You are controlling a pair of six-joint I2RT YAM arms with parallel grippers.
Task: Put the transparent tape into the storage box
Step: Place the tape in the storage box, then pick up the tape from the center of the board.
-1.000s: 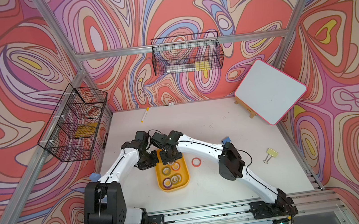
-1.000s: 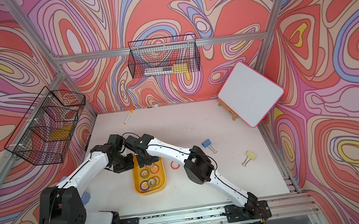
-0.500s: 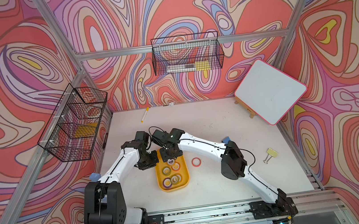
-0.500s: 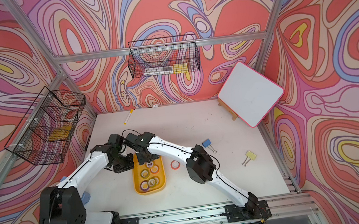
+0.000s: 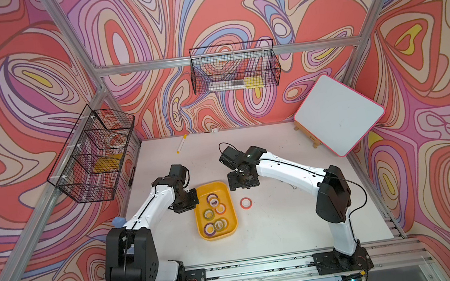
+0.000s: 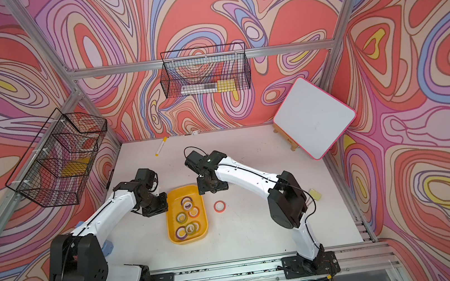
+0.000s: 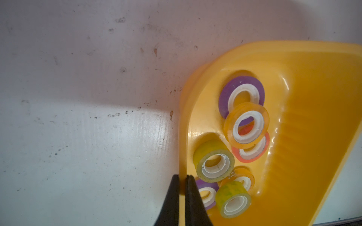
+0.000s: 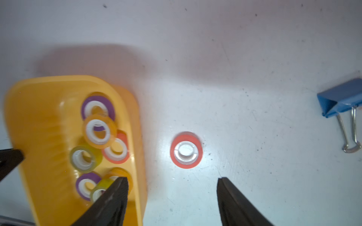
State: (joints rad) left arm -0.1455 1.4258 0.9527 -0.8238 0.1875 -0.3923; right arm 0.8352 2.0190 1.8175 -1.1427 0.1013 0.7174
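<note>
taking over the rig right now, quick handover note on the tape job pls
Left gripper: shut on the rim of the shallow yellow-orange plastic tray.
Right gripper: open and empty, above the white table beside the tray.
Done: seven small glossy see-through tape rolls lie in the tray.
Left: one red-orange see-through tape roll lies flat on the table next to the tray, not touching it. The right gripper looks best placed to fetch it.
</note>
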